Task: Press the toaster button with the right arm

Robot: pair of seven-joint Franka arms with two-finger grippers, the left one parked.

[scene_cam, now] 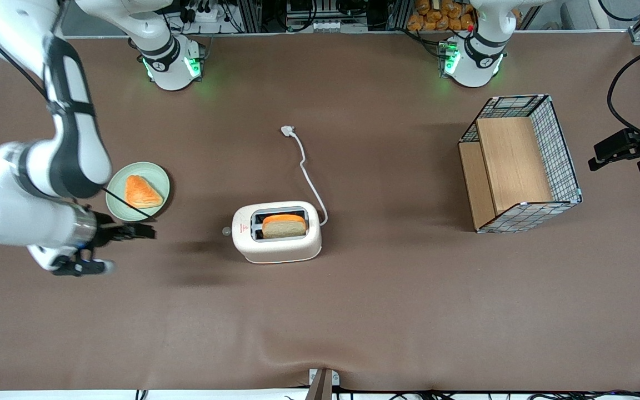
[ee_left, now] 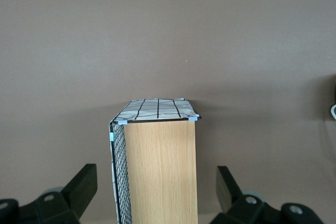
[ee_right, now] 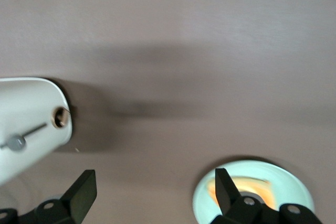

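Note:
The white toaster [scene_cam: 276, 232] stands mid-table with a slice of toast [scene_cam: 284, 226] in one slot. Its small grey button [scene_cam: 226, 231] sticks out of the short end that faces the working arm. The right arm [scene_cam: 70, 144] reaches in, and its black gripper [scene_cam: 145, 232] hovers above the table, well above button height. It is well apart from the button, toward the working arm's end. In the right wrist view the gripper [ee_right: 152, 187] is wide open and empty. That view also shows the toaster end [ee_right: 29, 124] with the button [ee_right: 16, 142] on its slot.
A green plate [scene_cam: 156, 172] with an orange pastry [scene_cam: 142, 191] lies beside the gripper, farther from the front camera. The toaster's cord ends in a plug [scene_cam: 288, 131]. A wire-mesh wooden basket [scene_cam: 520, 161] stands toward the parked arm's end.

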